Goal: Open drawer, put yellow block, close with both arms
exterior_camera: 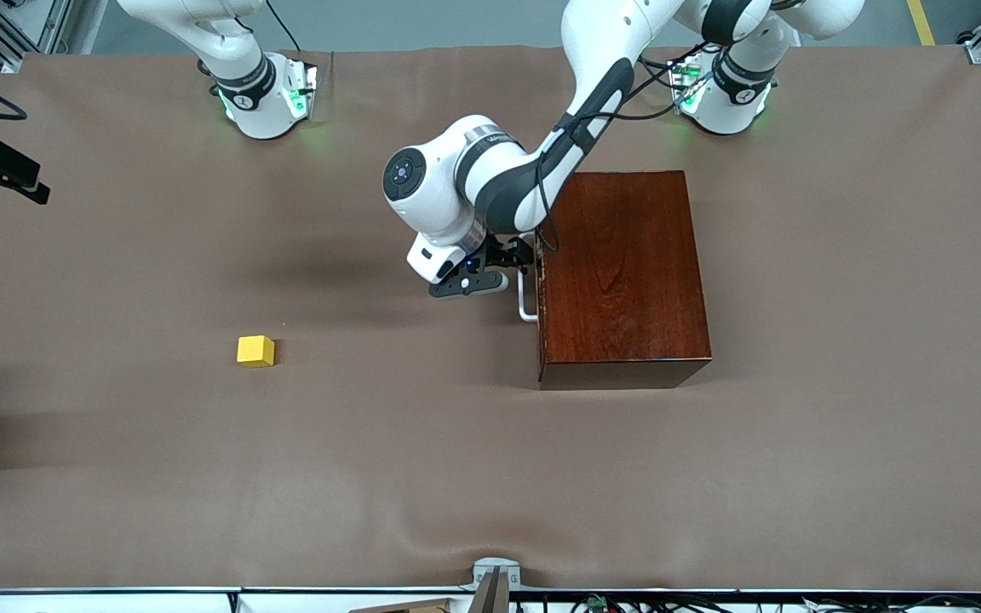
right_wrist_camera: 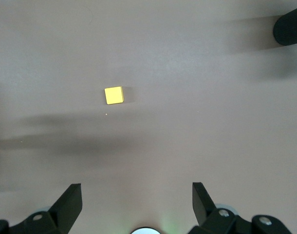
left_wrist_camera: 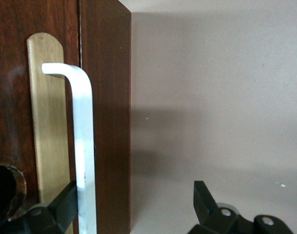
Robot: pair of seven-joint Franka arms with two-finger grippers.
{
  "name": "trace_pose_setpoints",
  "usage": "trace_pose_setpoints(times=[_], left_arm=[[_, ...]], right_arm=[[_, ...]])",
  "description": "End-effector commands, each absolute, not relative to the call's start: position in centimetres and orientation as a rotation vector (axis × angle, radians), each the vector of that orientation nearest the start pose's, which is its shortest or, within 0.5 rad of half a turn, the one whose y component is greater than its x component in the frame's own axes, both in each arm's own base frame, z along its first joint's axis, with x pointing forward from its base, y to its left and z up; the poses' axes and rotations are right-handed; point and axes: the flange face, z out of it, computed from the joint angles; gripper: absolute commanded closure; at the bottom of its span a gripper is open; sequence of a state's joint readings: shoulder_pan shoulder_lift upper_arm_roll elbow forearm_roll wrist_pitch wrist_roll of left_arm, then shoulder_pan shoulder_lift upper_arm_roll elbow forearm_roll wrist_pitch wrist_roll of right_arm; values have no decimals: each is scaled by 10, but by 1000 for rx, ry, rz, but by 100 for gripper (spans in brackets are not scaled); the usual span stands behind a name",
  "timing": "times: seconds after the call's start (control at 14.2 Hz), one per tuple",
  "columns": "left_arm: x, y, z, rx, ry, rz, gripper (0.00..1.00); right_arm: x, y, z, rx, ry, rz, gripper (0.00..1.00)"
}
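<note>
The left end effector [exterior_camera: 514, 266] is straddling the shut drawer's upright white handle [left_wrist_camera: 84, 146], fingers released, while the right end effector [right_wrist_camera: 137, 207] is waiting released high above the table.

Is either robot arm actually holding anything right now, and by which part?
Nothing is held. The left tool stands open around the drawer's white handle, not yet closed on it. The right tool hangs open above the table.

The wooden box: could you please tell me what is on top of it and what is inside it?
Nothing lies on the wooden box; only the left arm crosses above one corner. The drawer is shut, so its inside is hidden. The left gripper stands open at the white handle.
</note>
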State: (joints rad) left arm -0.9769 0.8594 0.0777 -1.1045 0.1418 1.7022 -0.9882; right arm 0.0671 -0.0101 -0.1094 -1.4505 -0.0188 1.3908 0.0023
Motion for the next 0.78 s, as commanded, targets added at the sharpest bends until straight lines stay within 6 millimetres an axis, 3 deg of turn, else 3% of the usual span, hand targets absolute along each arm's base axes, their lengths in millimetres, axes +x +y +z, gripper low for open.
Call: trace_pose_setpoints(times=[0.0, 0.71], left_arm=[[458, -595, 280, -2878, -94, -67, 0], [449, -630, 294, -3073, -298, -157, 0]], right_arm=[[532, -27, 673, -3161, 69, 79, 0], [532, -28, 673, -3161, 71, 81, 0]])
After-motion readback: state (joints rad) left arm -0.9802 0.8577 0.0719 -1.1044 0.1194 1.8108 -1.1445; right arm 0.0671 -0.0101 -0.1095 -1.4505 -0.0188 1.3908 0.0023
